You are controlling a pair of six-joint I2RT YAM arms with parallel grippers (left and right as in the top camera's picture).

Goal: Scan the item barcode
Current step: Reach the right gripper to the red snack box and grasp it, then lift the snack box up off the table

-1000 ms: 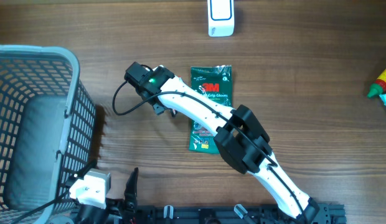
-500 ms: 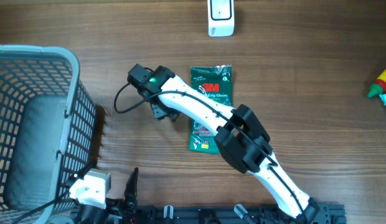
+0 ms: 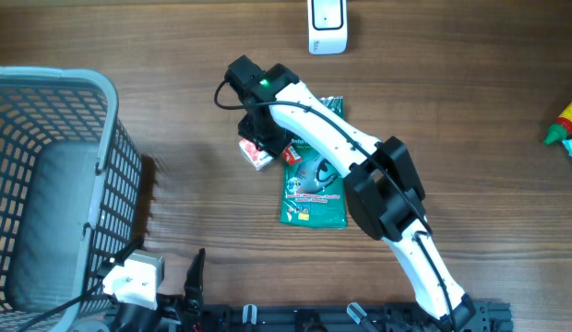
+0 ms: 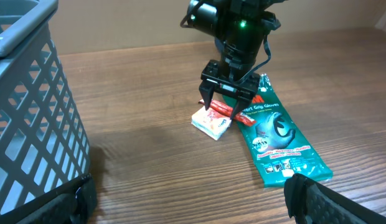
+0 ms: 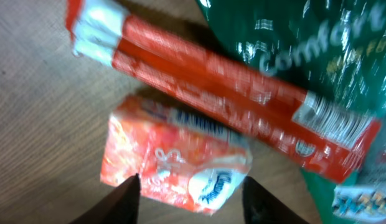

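Observation:
A small red-and-white tissue pack (image 3: 256, 153) (image 4: 211, 122) lies on the wooden table. Beside it, a long red stick pack (image 4: 235, 112) (image 5: 211, 81) rests partly on a green glove packet (image 3: 314, 189) (image 4: 277, 137). My right gripper (image 3: 270, 146) (image 4: 225, 112) (image 5: 193, 199) hangs just above them, pointing down. Its jaws are apart, one on each side of the tissue pack (image 5: 174, 155), and I see no contact. A barcode shows on the tissue pack's edge. The white scanner (image 3: 326, 26) stands at the far edge. My left gripper (image 4: 193, 208) sits wide open and holds nothing at the near edge.
A grey mesh basket (image 3: 46, 83) (image 4: 25, 93) fills the left side. A red, yellow and green bottle (image 3: 565, 120) lies at the right edge. Bare wood lies between the basket and the packs.
My right arm has swung right and away from the near edge, uncovering the tissue pack and the red stick pack. Its jaws have narrowed. The left arm has stayed still.

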